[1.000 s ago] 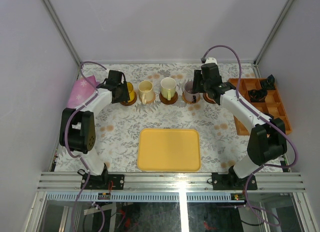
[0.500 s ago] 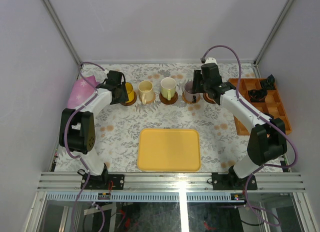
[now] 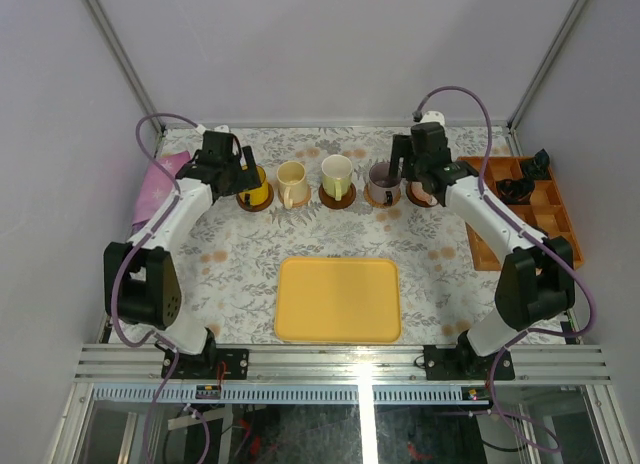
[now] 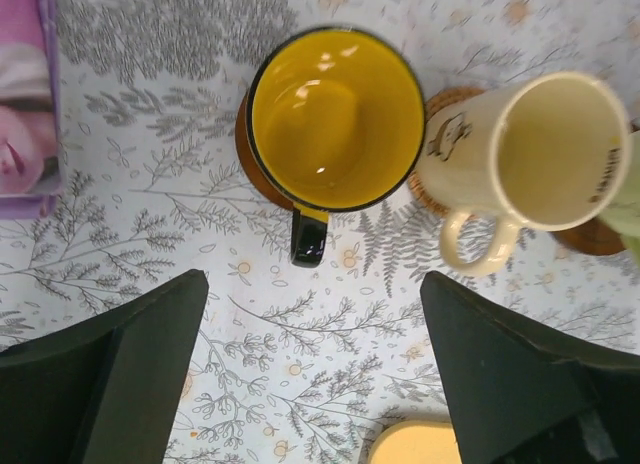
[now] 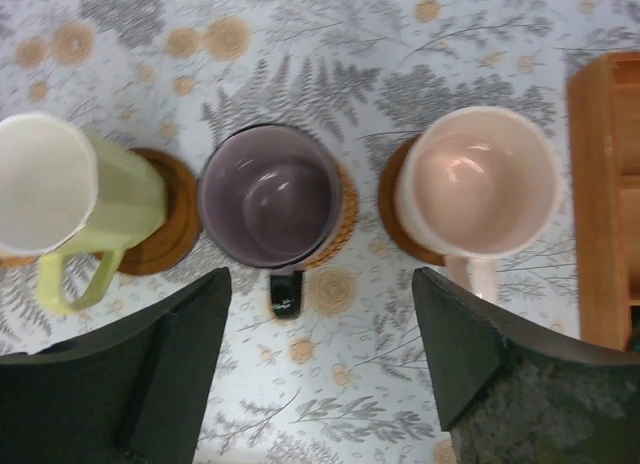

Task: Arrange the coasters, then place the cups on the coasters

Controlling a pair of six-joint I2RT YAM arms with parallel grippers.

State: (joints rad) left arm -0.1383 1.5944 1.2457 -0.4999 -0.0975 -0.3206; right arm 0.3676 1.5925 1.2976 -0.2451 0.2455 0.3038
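Observation:
Five cups stand in a row at the back of the table, each on a round wooden coaster. The yellow cup [image 4: 335, 119] sits on a dark coaster [image 4: 245, 149], and the cream cup [image 4: 530, 149] beside it on a tan coaster [image 4: 445, 94]. My left gripper [image 4: 312, 294] [image 3: 238, 176] hangs open above and just in front of the yellow cup, holding nothing. The pale green cup [image 5: 60, 184], purple cup [image 5: 270, 194] and pink cup [image 5: 480, 179] sit on their coasters [image 5: 165, 224]. My right gripper [image 5: 320, 284] [image 3: 412, 179] is open above them, empty.
A yellow rectangular tray [image 3: 338, 299] lies in the middle near the arms. An orange compartment tray [image 3: 520, 219] with black objects [image 3: 515, 189] stands at the right, close to the pink cup. A pink cloth [image 3: 160, 179] lies at the left edge.
Both grippers have opened: the left has let go of the yellow cup and lifted off the row, the right has come away from the pink cup. The cups stay put.

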